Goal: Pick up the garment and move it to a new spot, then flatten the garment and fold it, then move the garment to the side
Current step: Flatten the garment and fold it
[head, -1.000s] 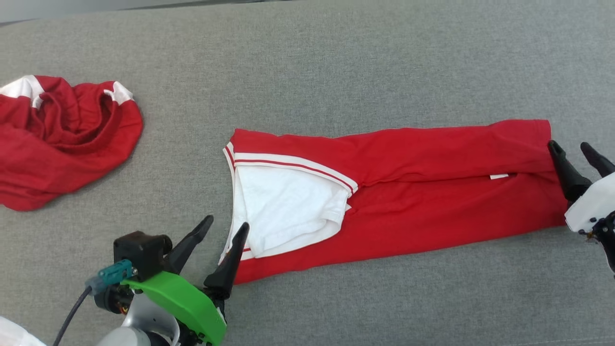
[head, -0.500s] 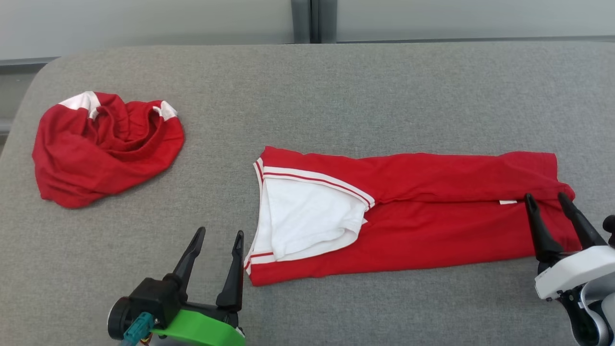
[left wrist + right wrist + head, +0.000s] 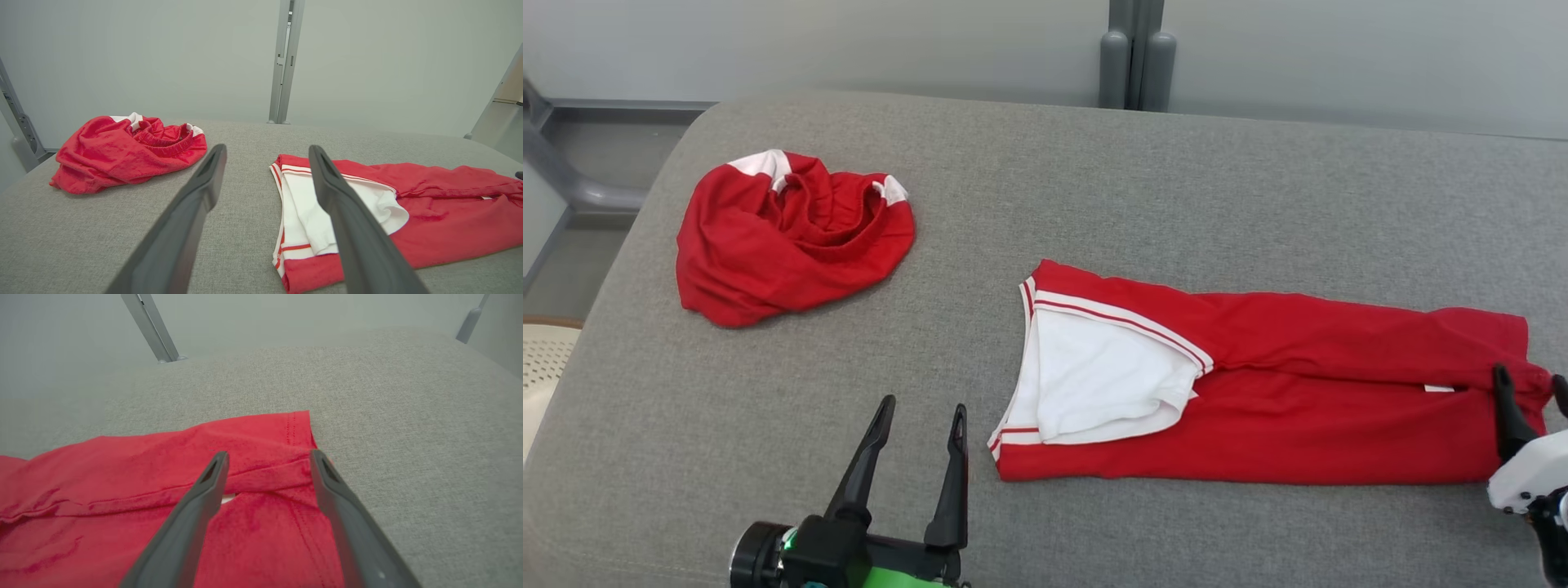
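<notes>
— Where does the red garment (image 3: 1298,408) lie against each tool?
— Folded into a long strip, flat on the grey desk (image 3: 1094,188), stretched between them. Its white-trimmed end sits just right of the left tool (image 3: 923,404), apart from it.
— And the other end?
— The hemmed end lies under the right tool (image 3: 1529,377); its fingers (image 3: 196,506) straddle the fold line near the hem. Whether the tips touch the cloth, I cannot tell.
— Jaws?
— Both tools are spread wide, gripping nothing.
— Anything else?
— Crumpled red shorts (image 3: 784,245), well ahead and left of the left tool.
</notes>
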Available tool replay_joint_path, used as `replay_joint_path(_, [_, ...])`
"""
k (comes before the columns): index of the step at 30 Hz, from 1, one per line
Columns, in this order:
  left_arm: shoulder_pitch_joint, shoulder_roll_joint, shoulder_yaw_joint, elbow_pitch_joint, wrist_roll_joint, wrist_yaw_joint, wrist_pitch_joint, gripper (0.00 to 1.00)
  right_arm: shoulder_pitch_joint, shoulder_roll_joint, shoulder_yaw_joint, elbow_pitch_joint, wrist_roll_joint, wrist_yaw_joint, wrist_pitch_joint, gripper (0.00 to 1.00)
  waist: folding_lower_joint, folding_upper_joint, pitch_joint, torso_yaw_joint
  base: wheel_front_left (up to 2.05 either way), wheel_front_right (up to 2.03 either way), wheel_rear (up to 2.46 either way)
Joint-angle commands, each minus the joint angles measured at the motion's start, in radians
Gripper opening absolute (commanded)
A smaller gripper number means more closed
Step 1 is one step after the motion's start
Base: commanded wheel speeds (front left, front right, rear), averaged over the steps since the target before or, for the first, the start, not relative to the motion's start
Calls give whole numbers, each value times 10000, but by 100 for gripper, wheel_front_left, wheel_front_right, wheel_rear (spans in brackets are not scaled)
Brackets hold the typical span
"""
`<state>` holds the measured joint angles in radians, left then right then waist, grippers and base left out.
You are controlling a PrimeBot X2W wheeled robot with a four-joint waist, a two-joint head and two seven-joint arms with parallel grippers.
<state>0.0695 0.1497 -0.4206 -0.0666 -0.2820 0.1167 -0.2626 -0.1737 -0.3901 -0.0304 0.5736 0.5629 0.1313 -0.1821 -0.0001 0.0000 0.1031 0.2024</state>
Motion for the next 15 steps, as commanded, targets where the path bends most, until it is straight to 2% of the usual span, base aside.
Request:
replay_joint_path(1, [104,-134,103,5,282,-145,-23,100,-193,-108,-231,303,-88,-12,117,100,1,0,107,159,0,0,0])
replay_joint_path(7, [254,-566,277,125,892,-576,-14,100,-623,-305,-1072,1518,-335,-13,903,100,1,0,319,350,0,0,0])
replay_joint_path(15, [99,-828,544,189,1379,-915,-16,100,-1110,-300,-1099,1876,10,-13,1895,100,1,0,691,371,0,0,0])
